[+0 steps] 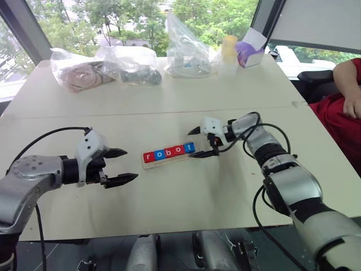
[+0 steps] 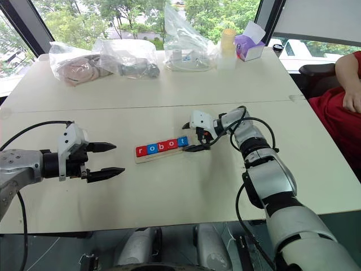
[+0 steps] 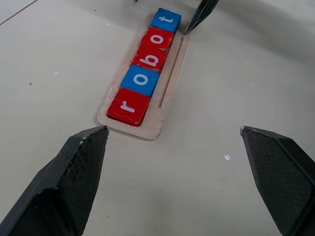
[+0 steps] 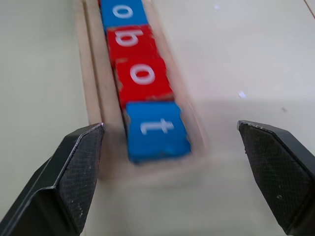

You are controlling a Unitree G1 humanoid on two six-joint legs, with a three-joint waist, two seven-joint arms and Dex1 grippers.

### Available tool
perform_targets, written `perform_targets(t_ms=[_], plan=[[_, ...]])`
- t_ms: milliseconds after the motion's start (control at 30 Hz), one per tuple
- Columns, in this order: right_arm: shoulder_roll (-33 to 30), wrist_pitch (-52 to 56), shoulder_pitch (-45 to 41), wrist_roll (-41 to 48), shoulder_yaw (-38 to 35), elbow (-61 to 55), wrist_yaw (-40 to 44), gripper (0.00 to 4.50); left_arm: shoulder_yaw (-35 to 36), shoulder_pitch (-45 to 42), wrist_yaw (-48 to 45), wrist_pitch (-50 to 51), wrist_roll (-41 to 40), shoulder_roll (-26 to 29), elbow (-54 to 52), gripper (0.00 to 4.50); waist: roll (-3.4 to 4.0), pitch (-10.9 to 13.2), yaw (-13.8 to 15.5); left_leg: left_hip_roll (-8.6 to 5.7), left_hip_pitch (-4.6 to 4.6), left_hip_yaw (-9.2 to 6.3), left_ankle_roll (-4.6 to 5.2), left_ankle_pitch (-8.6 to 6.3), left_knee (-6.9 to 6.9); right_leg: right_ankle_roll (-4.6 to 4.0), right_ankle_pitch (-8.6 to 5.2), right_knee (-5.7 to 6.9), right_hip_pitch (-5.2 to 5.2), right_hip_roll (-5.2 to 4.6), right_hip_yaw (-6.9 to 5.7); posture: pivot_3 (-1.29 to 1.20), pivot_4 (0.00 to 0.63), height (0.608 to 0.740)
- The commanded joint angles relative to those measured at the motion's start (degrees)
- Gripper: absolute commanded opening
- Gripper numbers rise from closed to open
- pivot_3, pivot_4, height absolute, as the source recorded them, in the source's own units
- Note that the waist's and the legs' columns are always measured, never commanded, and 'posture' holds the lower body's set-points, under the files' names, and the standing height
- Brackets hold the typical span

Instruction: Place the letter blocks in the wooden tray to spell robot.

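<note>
Nearest me, my left gripper (image 1: 124, 166) hovers over the white table (image 1: 186, 203) with its fingers spread wide and empty, well apart from the tray's "r" end. My right gripper (image 1: 204, 142) sits just beside the "t" end, its fingers apart too, straddling that end and clamped on nothing. Between them the wooden tray (image 3: 160, 105) lies on the table, and the five letter blocks (image 1: 168, 152) rest in it in a row reading "robot": red, blue, red, red, blue.
</note>
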Motion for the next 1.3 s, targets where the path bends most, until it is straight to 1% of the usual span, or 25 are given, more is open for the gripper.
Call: perform_targets(t_ms=[33, 233, 800, 967, 1067, 1233, 1300], plan=[[-2.13, -0.87, -0.22, 0.08, -1.28, -2.52, -0.09, 4.46, 0.72, -0.37, 0.03, -0.55, 0.18, 0.57, -0.71, 4.50, 0.00, 0.00, -0.02, -0.01, 0.00, 0.00, 0.00, 0.00, 0.00, 0.00, 0.00, 0.00, 0.00, 0.00, 0.00, 0.00, 0.150, 0.740], [-2.99, -1.36, -0.38, -0.43, -1.59, -1.86, -4.46, 4.46, -0.27, -1.60, -0.30, -0.88, 0.57, 0.51, 0.33, 4.50, 0.00, 0.00, -0.45, 0.00, 0.02, 0.00, 0.00, 0.00, -0.01, 0.00, 0.00, 0.01, 0.00, 0.05, 0.00, 0.00, 0.150, 0.740], [1.93, -0.03, -1.69, -0.31, -2.52, -0.26, -9.79, 4.46, -1.09, -1.97, -0.13, -0.85, 1.15, 0.21, 0.23, 4.50, 0.00, 0.00, -1.42, 0.00, 0.01, -0.08, 0.00, 0.00, -0.02, 0.01, 0.00, 0.02, 0.00, 0.05, 0.00, 0.00, 0.150, 0.740], [1.43, -0.26, -1.48, -0.64, -2.33, -0.20, -9.90, 4.46, -0.65, -1.64, -0.16, -0.75, 1.18, 0.38, 0.20, 4.50, 0.00, 0.00, -1.39, 0.00, 0.01, -0.12, 0.00, 0.00, -0.02, 0.01, 0.00, 0.02, 0.00, 0.04, 0.00, 0.00, 0.150, 0.740], [0.21, -0.78, -1.61, -0.94, -2.61, -0.13, -11.66, 4.46, -0.55, -1.45, -0.15, -0.82, 1.29, 0.43, 0.34, 4.50, 0.00, 0.00, -1.39, 0.00, 0.01, -0.14, 0.00, 0.00, -0.03, 0.01, 0.00, 0.02, 0.00, 0.04, 0.00, 0.00, 0.150, 0.740], [-0.58, -0.84, -1.50, -0.39, -3.03, -0.64, -11.88, 4.46, -0.64, -1.30, -0.23, -0.97, 1.38, 0.39, 0.51, 4.50, 0.00, 0.00, -1.38, -0.01, 0.01, -0.14, 0.00, 0.00, -0.02, 0.01, 0.00, 0.02, 0.00, 0.03, 0.00, 0.00, 0.150, 0.740], [-1.83, -0.54, -0.78, -0.12, -3.43, -1.61, -11.72, 4.46, -0.38, -1.38, -0.14, -1.23, 1.52, 0.35, 0.77, 4.50, 0.00, 0.00, -1.45, 0.00, 0.02, -0.15, 0.00, 0.00, -0.03, 0.01, 0.00, 0.02, 0.00, 0.04, 0.01, 0.00, 0.150, 0.740]])
